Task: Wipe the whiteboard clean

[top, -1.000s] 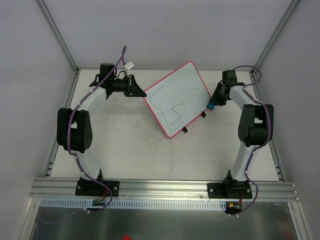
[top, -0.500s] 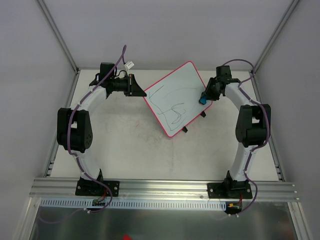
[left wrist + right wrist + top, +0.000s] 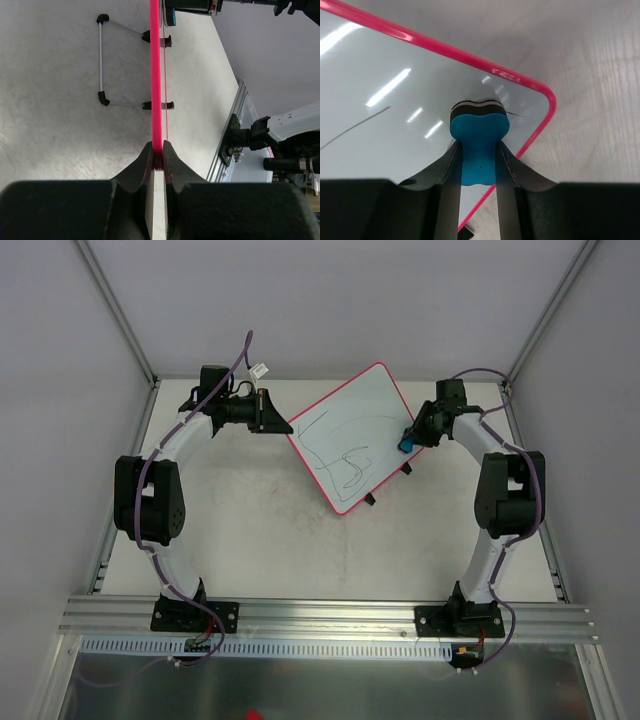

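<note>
The whiteboard (image 3: pixel 350 430), white with a pink-red rim, sits tilted at the back middle of the table, with dark scribbled lines (image 3: pixel 345 458) on it. My left gripper (image 3: pixel 283 424) is shut on its left edge. In the left wrist view the rim (image 3: pixel 156 75) runs edge-on out of that gripper (image 3: pixel 157 156). My right gripper (image 3: pixel 410 437) is shut on a blue bone-shaped eraser (image 3: pixel 405 441). In the right wrist view this gripper (image 3: pixel 477 145) presses the dark felt of the eraser (image 3: pixel 478 131) onto the whiteboard (image 3: pixel 395 100) near its right corner, beside a thin dark line.
A wire stand (image 3: pixel 101 65) with black feet (image 3: pixel 370 500) props the board off the table (image 3: pixel 250 530). An aluminium rail (image 3: pixel 330 615) runs along the near edge, and slanted frame posts (image 3: pixel 115 305) stand at the back corners.
My right gripper has carried the eraser from the board's right rim inward onto the white surface near the right corner. The left gripper and the board have stayed put.
</note>
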Available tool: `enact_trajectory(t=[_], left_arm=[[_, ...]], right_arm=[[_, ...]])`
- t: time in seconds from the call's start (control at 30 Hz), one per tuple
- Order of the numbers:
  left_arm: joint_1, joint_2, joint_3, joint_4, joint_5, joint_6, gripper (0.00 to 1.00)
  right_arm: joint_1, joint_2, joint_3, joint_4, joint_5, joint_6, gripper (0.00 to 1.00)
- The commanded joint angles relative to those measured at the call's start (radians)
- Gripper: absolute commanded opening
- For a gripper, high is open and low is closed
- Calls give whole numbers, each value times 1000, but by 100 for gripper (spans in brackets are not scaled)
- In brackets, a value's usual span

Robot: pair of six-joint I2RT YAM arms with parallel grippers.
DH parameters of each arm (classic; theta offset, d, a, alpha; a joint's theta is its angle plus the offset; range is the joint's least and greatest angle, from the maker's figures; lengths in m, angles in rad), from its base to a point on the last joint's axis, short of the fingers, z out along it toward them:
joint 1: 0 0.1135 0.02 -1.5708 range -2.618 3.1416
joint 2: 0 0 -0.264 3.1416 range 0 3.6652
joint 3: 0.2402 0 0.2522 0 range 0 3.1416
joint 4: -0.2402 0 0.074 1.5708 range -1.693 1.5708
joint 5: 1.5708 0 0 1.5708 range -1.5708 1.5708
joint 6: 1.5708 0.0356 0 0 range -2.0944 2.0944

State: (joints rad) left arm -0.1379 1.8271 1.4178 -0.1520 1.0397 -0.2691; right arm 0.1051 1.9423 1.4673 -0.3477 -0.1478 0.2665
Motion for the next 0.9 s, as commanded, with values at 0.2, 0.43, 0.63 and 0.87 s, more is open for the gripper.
enact_trajectory(t=[0.2, 0.43, 0.63, 0.87], left_arm=[[-20, -20, 44, 12, 65, 77, 0], [-20, -20, 47, 11, 65, 82, 0], [-20, -14, 58, 9, 66, 80, 0], [-19, -3, 73, 6, 63, 65, 0]], right_arm=[[-50, -19, -70, -123, 94, 79, 0], [-81, -9, -58, -183, 119, 138, 1], [-100, -29, -42, -183, 111, 135, 0], [-100, -103, -48, -5, 25, -47, 0]])
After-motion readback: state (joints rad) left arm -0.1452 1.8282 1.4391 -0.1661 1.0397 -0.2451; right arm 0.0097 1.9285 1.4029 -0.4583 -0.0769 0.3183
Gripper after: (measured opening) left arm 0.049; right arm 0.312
